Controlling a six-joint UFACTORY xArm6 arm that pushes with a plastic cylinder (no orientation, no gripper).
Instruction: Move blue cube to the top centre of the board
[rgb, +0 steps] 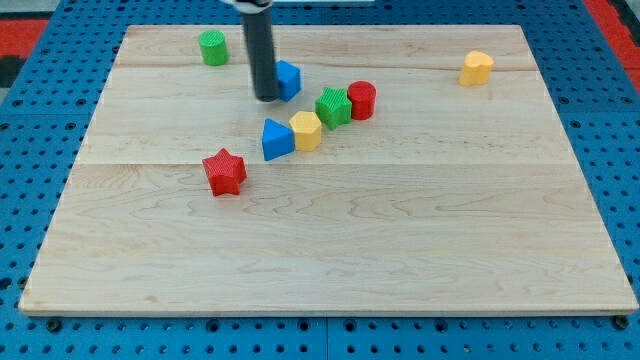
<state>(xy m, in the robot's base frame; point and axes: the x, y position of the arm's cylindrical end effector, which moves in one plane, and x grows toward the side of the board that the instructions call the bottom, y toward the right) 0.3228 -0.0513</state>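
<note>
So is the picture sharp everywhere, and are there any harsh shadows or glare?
Camera view: the blocks look crisp, like the red star; only the rod's upper end at the view's top is slightly blurred. Lighting is soft and even, shadows faint, no glare on the board. My tip sits beside the blue cube.

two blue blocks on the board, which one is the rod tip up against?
The blue cube, the upper one: my tip sits against its left side. The other, a blue triangular block, lies lower, beside the yellow block.
</note>
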